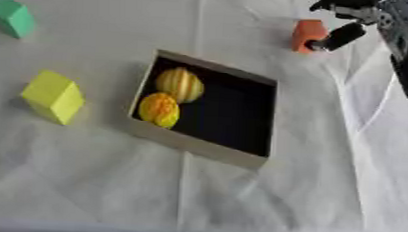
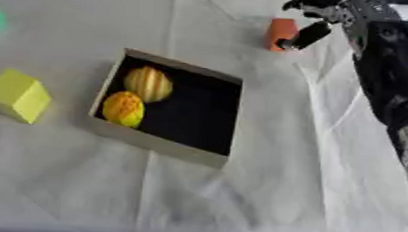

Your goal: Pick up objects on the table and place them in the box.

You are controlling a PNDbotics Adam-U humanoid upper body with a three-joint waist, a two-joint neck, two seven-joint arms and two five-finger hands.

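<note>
Near the middle of the white cloth-covered table (image 1: 81,181) sits the box (image 1: 197,146), shallow, tan-walled with a dark inside, turned askew. Two round things lie in its left part: a pale yellow striped ball (image 1: 180,84) toward the far side and an orange-yellow ball (image 1: 160,109) just nearer, the two touching or almost so; rest of the box floor bare and dark. Outside the box: yellow block (image 1: 54,96) to its left, well apart; green block (image 1: 12,18) at far left; orange block (image 1: 307,35) at far right, beyond the box corner. Right hand (image 2: 335,15) comes in from the upper right, one dark finger (image 1: 339,37) stretched down to the orange block's right side, touching or just beside it, cannot tell which; whether the fingers curl round the block cannot be made out. Right arm (image 2: 393,83) runs down the right edge. Left hand shows in neither view.
</note>
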